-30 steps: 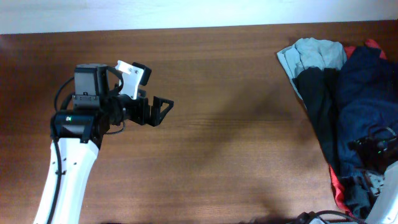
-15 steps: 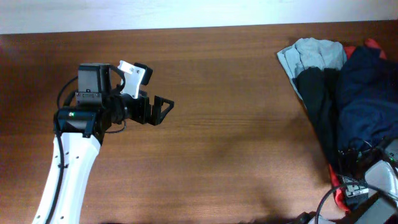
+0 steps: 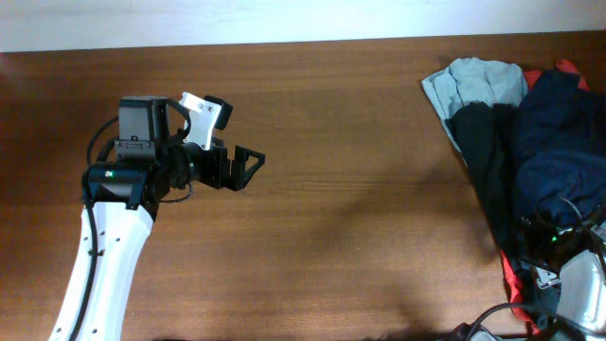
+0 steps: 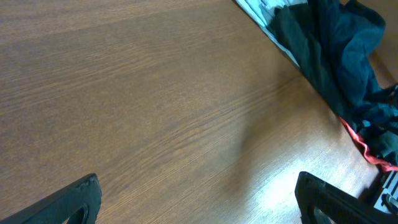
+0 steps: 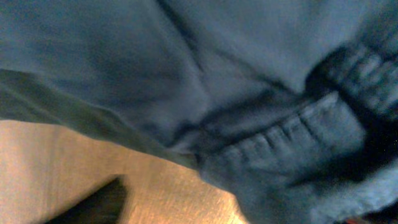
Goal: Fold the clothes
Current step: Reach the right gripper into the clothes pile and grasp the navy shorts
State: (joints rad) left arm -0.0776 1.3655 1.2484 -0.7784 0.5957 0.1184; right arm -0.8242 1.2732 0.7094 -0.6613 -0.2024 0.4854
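Note:
The dark navy shorts (image 3: 559, 142) lie crumpled on top of a clothes pile at the table's right edge. They also show in the left wrist view (image 4: 339, 50). My right gripper (image 3: 557, 237) is low over the near end of the pile. In the right wrist view the navy cloth with its ribbed waistband (image 5: 280, 143) fills the frame, blurred. One dark finger (image 5: 99, 202) shows far to the left over bare wood; the other is hidden by cloth. My left gripper (image 3: 248, 163) is open and empty over the table's left part, its fingers wide apart (image 4: 202, 202).
The pile also holds a long black garment (image 3: 483, 152), a light grey-blue garment (image 3: 483, 80) and a red shirt (image 3: 516, 294) underneath. The wooden table (image 3: 360, 208) stretches between the arms. Cables lie at the bottom right edge (image 3: 492, 327).
My right gripper dipped toward the near edge of the pile and is now low over the navy cloth. The left arm has barely moved.

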